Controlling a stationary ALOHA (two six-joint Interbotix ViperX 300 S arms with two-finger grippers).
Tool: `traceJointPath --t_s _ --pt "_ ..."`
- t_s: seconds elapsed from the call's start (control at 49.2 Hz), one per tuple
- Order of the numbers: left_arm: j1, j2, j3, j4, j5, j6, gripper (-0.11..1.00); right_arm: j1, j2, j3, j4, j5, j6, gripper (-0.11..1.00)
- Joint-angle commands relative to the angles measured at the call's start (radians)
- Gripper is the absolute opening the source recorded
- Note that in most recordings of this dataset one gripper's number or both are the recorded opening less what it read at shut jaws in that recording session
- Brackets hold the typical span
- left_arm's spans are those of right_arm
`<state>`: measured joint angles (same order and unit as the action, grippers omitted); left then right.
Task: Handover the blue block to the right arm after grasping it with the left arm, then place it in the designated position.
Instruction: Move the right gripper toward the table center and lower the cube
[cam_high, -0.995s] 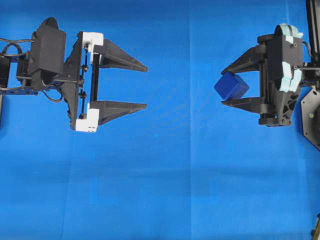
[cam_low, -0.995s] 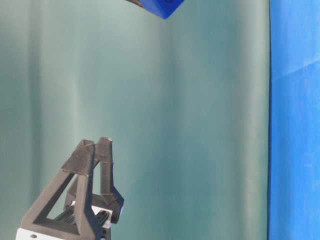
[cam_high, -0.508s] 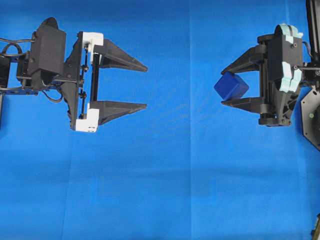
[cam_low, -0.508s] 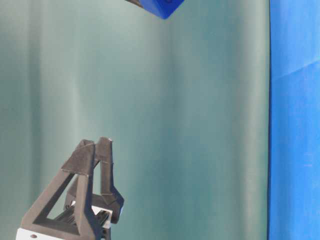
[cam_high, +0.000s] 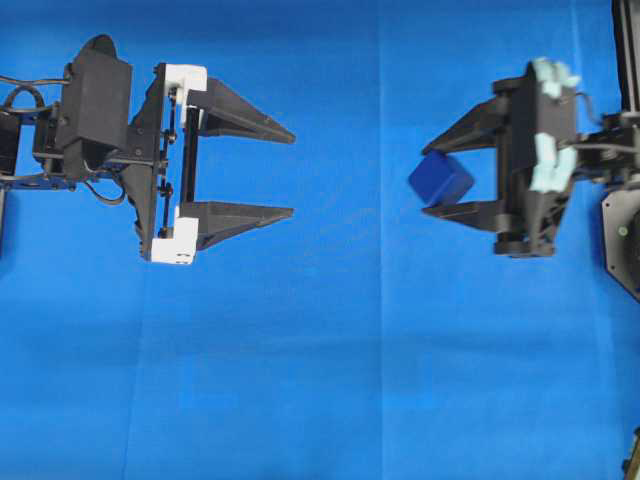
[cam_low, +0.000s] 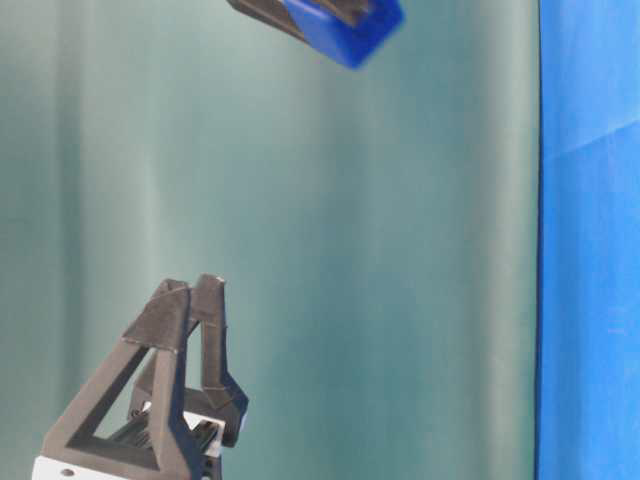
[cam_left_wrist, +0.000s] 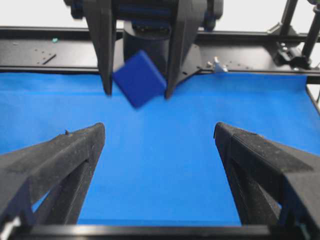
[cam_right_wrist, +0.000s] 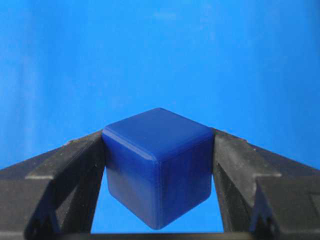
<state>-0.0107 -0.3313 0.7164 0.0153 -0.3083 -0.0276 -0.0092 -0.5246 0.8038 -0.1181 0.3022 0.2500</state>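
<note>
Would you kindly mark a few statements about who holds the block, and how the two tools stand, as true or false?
1. The blue block is clamped between the fingers of the right tool. True.
2. The left tool is shut on the block. False: it stands wide open with nothing between its fingers.
3. The block lies flat on the blue cloth. False: it is held off the cloth, tilted, with a corner pointing down.
4. In the overhead view the two tools point toward each other with a gap of cloth between them. True.
5. The left tool has white bracket pieces. True.
</note>
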Motion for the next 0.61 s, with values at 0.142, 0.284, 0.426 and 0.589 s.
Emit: traceJointPath --t_s 0.142,0.284,0.426,0.589 --pt "-0.002 -0.021 -0.014 -0.002 -0.005 0.000 0.93 0.002 0.152 -0.006 0.003 -0.181 0.012 0.54" --pt "-0.003 -0.021 -0.014 -0.002 -0.005 0.000 0.93 0.000 0.256 -0.009 0.002 -0.290 0.035 0.54" --pt "-0.005 -0.021 -0.014 -0.002 -0.003 -0.002 0.93 0.002 0.365 -0.012 0.002 -0.403 0.064 0.54" --pt "-0.005 -0.021 -0.014 -0.002 -0.003 -0.002 0.93 0.000 0.465 -0.029 0.003 -0.495 0.083 0.54"
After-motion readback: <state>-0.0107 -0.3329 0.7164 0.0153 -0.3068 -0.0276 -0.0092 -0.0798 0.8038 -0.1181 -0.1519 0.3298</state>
